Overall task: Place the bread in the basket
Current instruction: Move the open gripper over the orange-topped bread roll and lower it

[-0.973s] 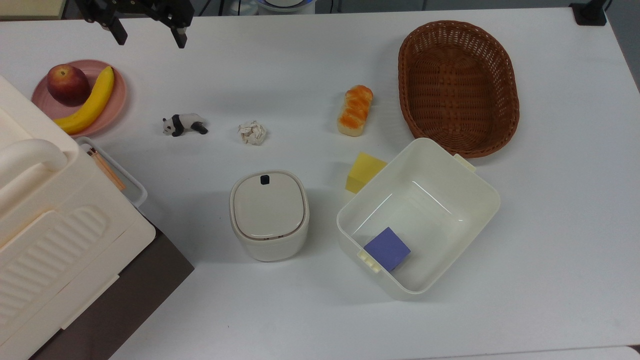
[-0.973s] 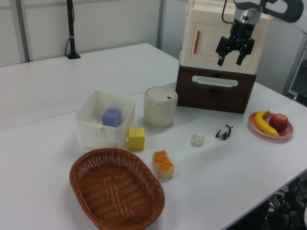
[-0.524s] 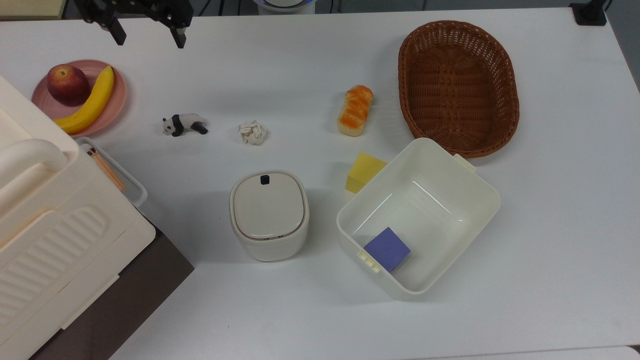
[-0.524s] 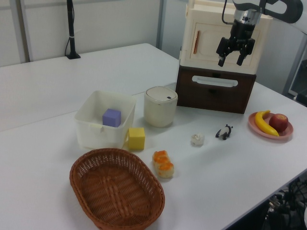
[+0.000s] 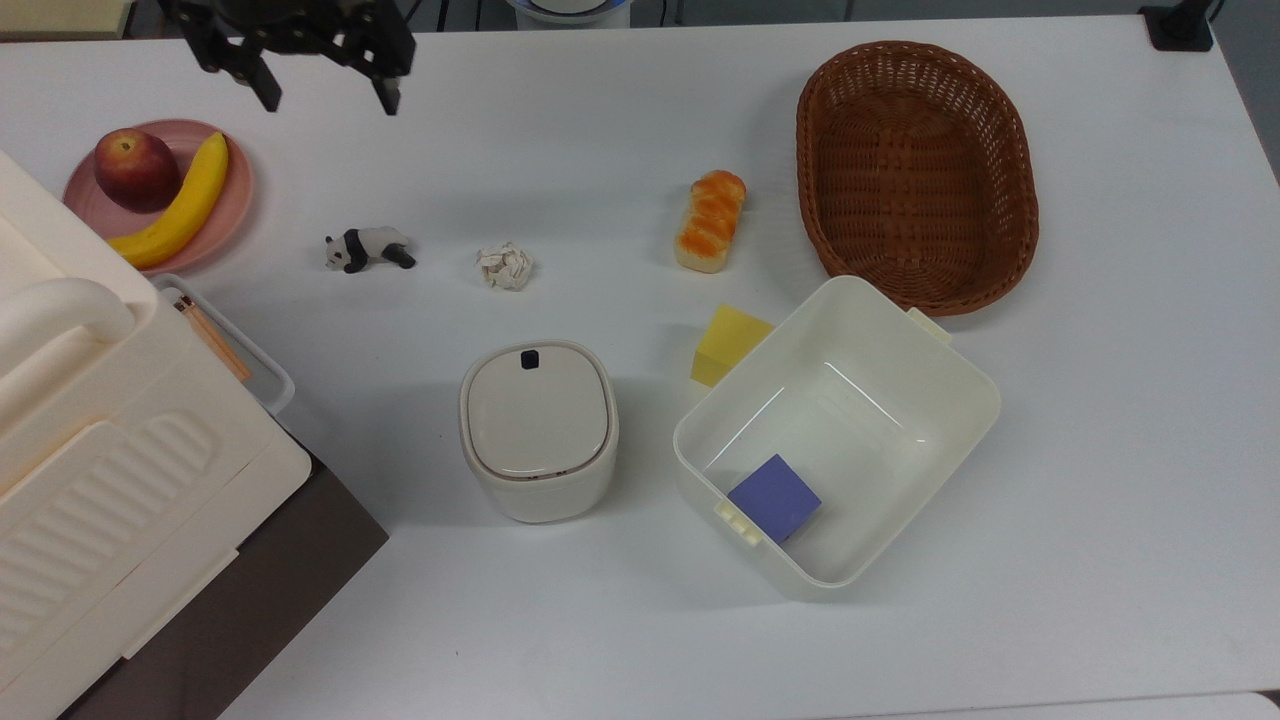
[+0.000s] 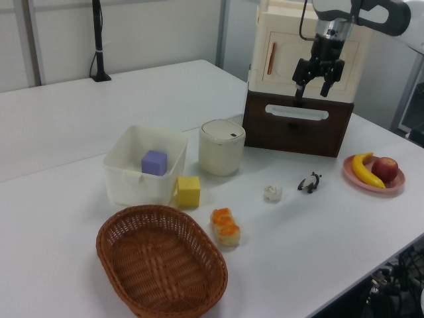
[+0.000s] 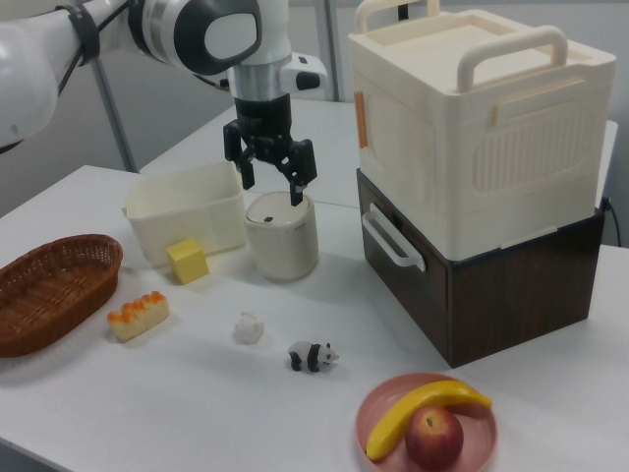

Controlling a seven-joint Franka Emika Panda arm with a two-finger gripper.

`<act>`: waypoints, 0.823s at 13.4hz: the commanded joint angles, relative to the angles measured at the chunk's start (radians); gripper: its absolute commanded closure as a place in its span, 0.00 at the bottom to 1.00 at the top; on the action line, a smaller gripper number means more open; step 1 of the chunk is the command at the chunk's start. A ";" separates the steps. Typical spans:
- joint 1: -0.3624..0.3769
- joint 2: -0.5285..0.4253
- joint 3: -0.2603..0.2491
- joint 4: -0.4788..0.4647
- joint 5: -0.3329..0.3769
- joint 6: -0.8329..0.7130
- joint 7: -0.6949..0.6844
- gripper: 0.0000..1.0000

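Hanging high with fingers apart and nothing between them, gripper (image 5: 327, 97) well apart from the bread (image 5: 710, 221), toward the top view's left and above the table. Bread lying on the table just beside the basket (image 5: 915, 170), on its top-view-left side, long axis roughly parallel to the basket's long side, tilted slightly. Yellow block (image 5: 729, 343) near the bread, on the side away from the gripper. Arm cut off at the top view's upper edge; gripper height probably well above the loaf, hard to judge.

A wide white table (image 5: 1100, 500) fills the room's middle, with a black pole (image 6: 98, 40) standing at its eleven o'clock corner in the left view before pale panelled walls (image 6: 152, 30).
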State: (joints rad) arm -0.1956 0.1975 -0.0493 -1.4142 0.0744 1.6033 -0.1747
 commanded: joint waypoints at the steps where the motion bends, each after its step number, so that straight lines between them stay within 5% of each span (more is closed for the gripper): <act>1: 0.038 0.002 -0.004 -0.061 -0.022 0.056 -0.006 0.00; 4: 0.038 0.011 -0.004 -0.061 -0.022 0.063 -0.015 0.15; 6: 0.108 0.010 -0.006 -0.109 -0.030 0.057 -0.002 0.00; 11: 0.258 0.011 -0.004 -0.201 -0.042 0.050 0.158 0.00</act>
State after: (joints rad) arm -0.0261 0.2305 -0.0456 -1.5334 0.0536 1.6406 -0.1171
